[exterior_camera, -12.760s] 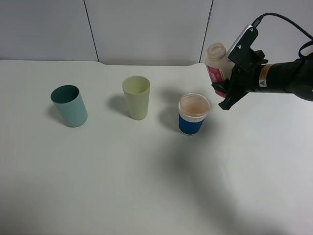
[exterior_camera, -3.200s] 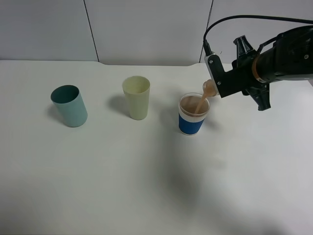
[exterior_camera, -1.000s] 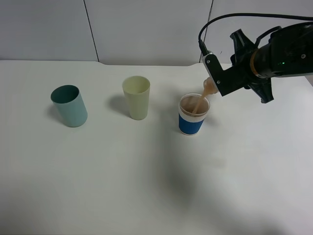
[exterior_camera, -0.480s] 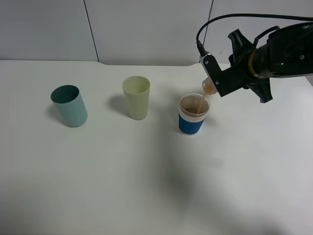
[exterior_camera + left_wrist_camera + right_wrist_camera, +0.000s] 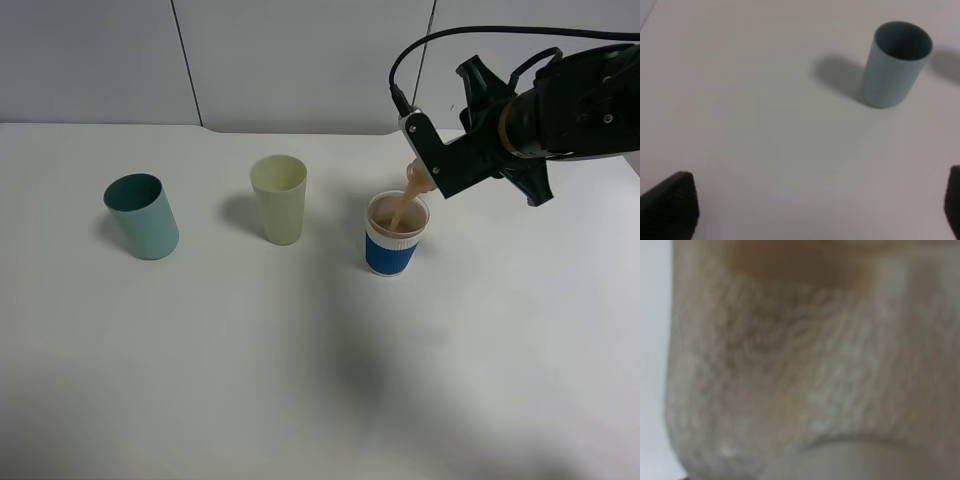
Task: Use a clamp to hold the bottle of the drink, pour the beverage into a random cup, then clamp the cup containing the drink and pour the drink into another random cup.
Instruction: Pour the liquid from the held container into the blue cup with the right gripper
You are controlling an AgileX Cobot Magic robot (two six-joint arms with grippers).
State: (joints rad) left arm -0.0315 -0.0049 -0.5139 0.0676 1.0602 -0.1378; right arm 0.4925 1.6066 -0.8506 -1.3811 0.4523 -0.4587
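Bottle (image 5: 417, 179) over cup (image 5: 390, 254), pale tumbler (image 5: 280, 202) beside

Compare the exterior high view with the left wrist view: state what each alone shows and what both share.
Only the exterior high view shows the right gripper clamping the tipped translucent plastic bottle, light brown-pink beverage streaming into the short blue-sleeved cup, and the pale yellow-green tumbler. Only the left wrist view shows the left gripper, its dark fingertips wide apart. Both show the teal-green plastic tumbler upright on the white table.
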